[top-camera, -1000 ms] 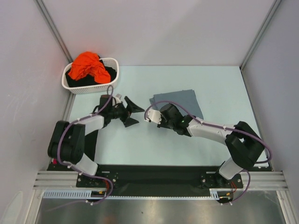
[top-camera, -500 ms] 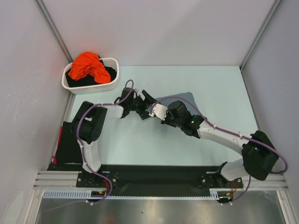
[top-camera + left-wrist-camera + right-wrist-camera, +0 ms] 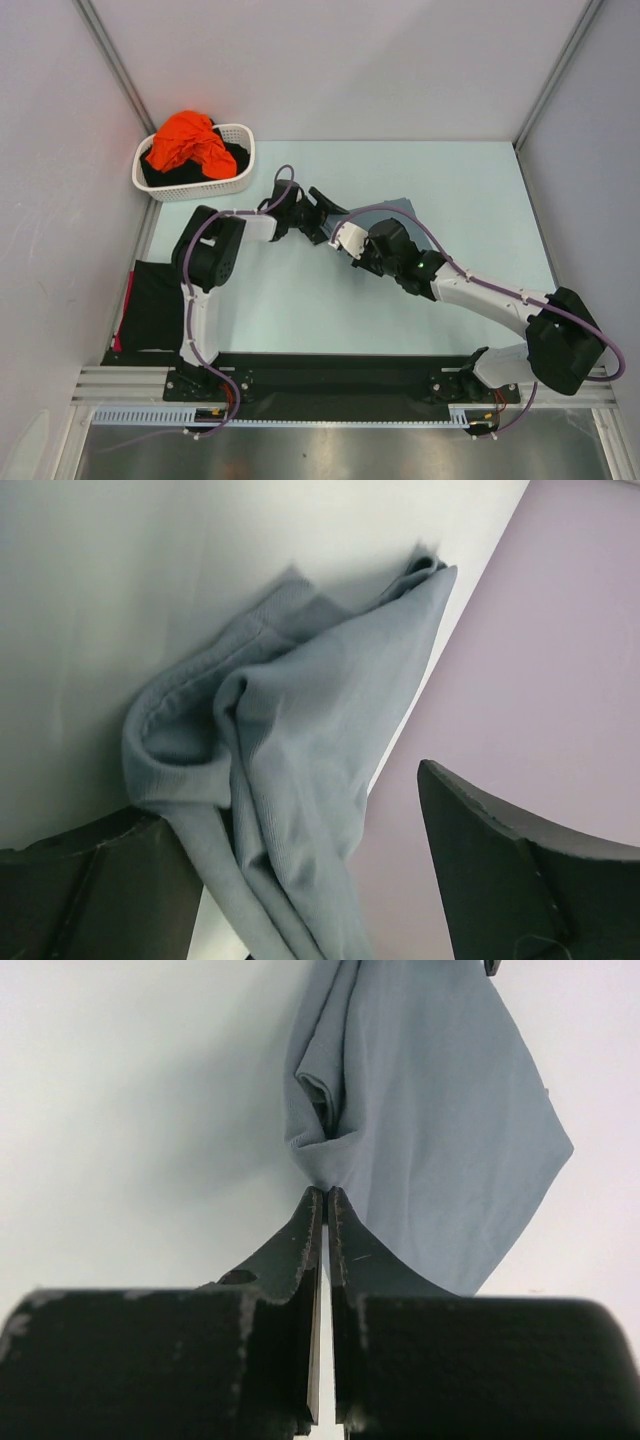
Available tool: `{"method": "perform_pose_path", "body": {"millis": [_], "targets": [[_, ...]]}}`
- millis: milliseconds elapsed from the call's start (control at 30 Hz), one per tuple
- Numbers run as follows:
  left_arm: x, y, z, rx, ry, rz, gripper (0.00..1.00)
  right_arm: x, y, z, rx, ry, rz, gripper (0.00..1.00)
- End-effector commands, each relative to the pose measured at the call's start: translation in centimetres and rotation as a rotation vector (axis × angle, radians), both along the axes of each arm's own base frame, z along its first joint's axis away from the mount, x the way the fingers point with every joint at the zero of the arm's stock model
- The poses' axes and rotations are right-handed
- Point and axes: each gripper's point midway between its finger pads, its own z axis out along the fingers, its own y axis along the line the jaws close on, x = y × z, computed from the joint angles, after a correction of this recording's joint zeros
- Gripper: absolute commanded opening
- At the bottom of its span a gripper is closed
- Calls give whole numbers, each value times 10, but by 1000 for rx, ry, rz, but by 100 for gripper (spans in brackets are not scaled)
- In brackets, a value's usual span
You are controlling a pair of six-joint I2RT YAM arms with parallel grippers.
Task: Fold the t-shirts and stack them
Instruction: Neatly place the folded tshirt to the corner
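You can see the grey-blue t-shirt [image 3: 405, 215] on the bench [image 3: 480, 180]. It is to the right of the white basket [image 3: 190, 188] and well apart from it. Your right fingers [image 3: 312, 1228] are shut tight. They pinch a bunched-up edge of this shirt, on the side nearest the basket. Your left fingers [image 3: 505, 865] are spread wide, one on each side of that same bunched bit of cloth, and they are not squeezing it. From above, both arms meet at that edge, between the basket and the rest of the shirt. The orange t-shirt [image 3: 185, 140] is piled on top in the basket, with black t-shirts [image 3: 236, 158] under it. A black cloth [image 3: 155, 305] lies flat on the bench, closer to the arm bases than the basket is.
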Motion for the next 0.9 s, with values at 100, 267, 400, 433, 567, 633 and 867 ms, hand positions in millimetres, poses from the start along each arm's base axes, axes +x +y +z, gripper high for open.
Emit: {"method": "perform_pose_path", "body": {"millis": [100, 267, 400, 433, 567, 633, 867], "targets": [[20, -9, 7, 2, -54, 18, 63, 2, 7, 19, 100, -19, -23, 3], [22, -8, 1, 56, -104, -24, 14, -1, 4, 22, 128, 20, -69, 24], [25, -2, 8, 124, -165, -58, 0, -4, -8, 32, 194, 62, -180, 45], [25, 1, 9, 152, -195, -70, 0, -4, -11, 35, 211, 72, -203, 50], [17, 18, 38, 258, -286, -103, 0, -17, -26, 44, 269, 165, -309, 66], [9, 28, 43, 297, -304, -102, 0, -21, -31, 53, 283, 180, -332, 74], [-24, 92, 68, 517, -304, 26, 0, -40, -54, 63, 303, 198, -359, 100]]}}
